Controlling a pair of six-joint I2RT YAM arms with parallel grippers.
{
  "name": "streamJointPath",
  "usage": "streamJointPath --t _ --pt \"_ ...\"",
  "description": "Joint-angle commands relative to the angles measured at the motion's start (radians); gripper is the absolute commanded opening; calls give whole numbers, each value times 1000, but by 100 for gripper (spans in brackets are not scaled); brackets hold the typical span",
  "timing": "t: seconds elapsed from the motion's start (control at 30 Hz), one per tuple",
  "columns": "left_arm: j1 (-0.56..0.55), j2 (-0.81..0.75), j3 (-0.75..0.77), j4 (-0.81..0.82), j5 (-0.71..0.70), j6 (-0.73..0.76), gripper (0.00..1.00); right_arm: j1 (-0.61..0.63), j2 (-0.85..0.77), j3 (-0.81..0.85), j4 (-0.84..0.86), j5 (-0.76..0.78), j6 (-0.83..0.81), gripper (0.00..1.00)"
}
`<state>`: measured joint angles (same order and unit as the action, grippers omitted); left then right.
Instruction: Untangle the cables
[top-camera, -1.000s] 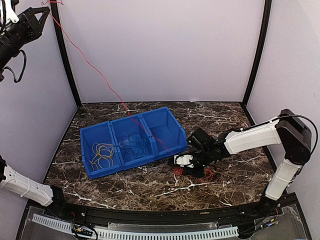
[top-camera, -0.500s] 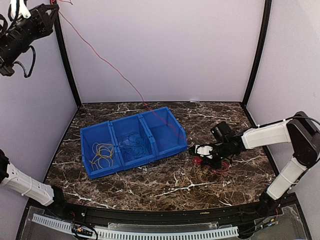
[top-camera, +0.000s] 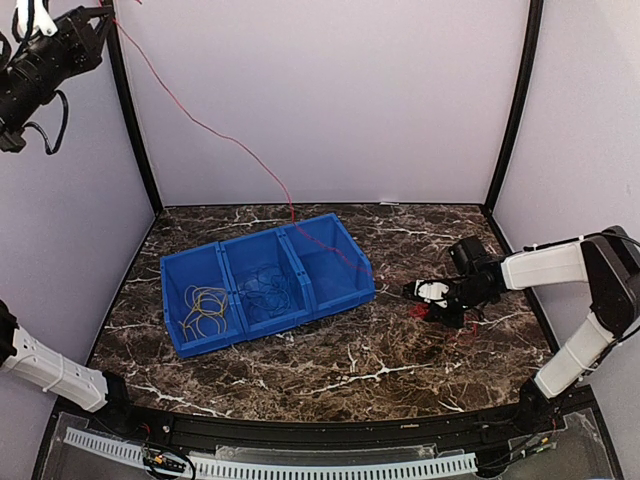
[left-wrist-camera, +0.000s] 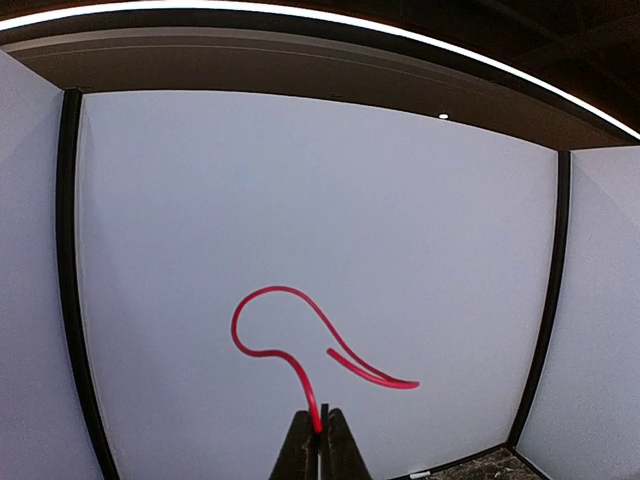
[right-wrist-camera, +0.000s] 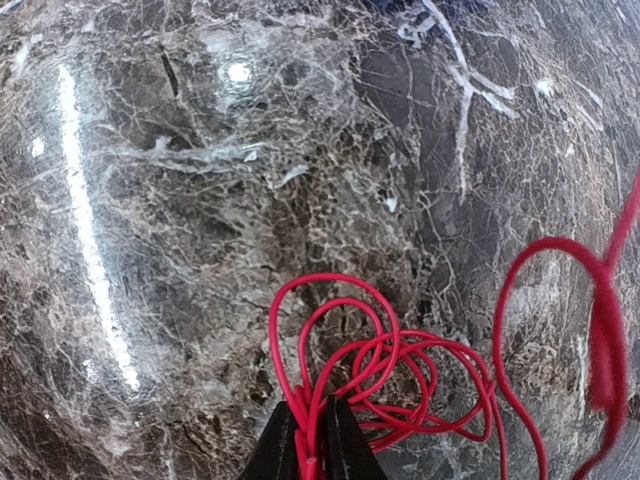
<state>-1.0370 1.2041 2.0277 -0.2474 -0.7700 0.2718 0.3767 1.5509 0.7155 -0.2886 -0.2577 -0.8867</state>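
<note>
My left gripper (top-camera: 95, 18) is raised to the top left corner and shut on the end of the red cable (top-camera: 230, 142). The cable's free end curls above the jaws in the left wrist view (left-wrist-camera: 290, 345). It runs down across the blue bin (top-camera: 345, 293) to a red bunch (top-camera: 425, 310) on the table. My right gripper (top-camera: 425, 297) is opening slightly around that bunch of red coils (right-wrist-camera: 390, 370) just above the marble top. A yellow-tan cable (top-camera: 205, 308) lies in the bin's left compartment. A blue cable (top-camera: 265, 285) lies in the middle one.
The three-compartment blue bin sits left of centre on the dark marble table (top-camera: 300, 365). Black corner posts (top-camera: 505, 110) and pale walls enclose the cell. The right arm's white link (top-camera: 545, 265) reaches in from the right.
My right gripper has dragged the red bunch to the right, away from the bin. The left gripper rose slightly at top left. The red cable between them now sags more.
</note>
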Motion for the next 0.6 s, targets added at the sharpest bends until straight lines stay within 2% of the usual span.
streamJointPath --t 0.0,0.1,0.2,0.3,0.43,0.57 --pt "-2 -1 -30 -31 45 -51 0 -9 15 -34 -141 20 -9 14" --pt "-2 24 -49 -92 78 -114 0 -10 -14 -19 -176 -21 -1 17" --pt "-1 46 -101 -183 194 -196 0 -9 -71 -3 -226 -70 5 27" --pt "-2 57 -203 -199 319 -326 0 -9 -154 28 -294 -140 17 40" --pt "-1 33 -434 -71 484 -436 0 -5 -255 77 -387 -212 27 52" --pt "-1 28 -618 31 607 -504 0 12 -297 122 -433 -229 45 56"
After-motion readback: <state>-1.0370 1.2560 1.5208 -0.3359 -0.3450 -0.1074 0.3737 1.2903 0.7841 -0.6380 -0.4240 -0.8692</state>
